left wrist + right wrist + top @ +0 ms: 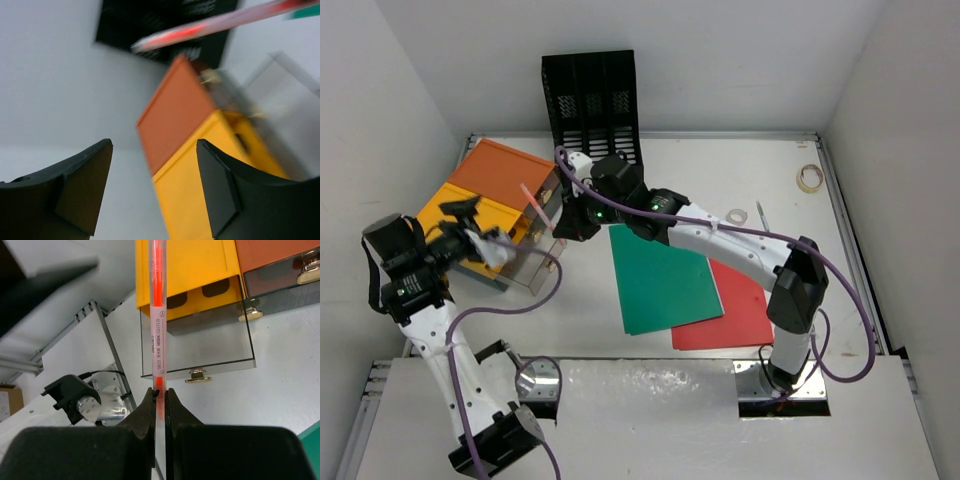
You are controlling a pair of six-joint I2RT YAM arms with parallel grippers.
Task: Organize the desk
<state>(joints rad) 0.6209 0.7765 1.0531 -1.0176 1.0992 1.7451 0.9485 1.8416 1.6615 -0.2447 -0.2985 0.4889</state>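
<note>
Right gripper (160, 396) pinches an orange highlighter (157, 315) near the clear drawer (210, 347). Left gripper (154, 152) stands apart; drawer box (182, 112) beyond.

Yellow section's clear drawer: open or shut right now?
Open: the clear drawer sticks well out from the yellow housing, its brass knob forward.

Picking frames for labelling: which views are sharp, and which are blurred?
Left wrist: motion-blurred, drawer box and highlighter smeared. Right wrist: highlighter print legible above the right gripper, upper-left corner blurred. Top external: sharp, evenly lit.
</note>
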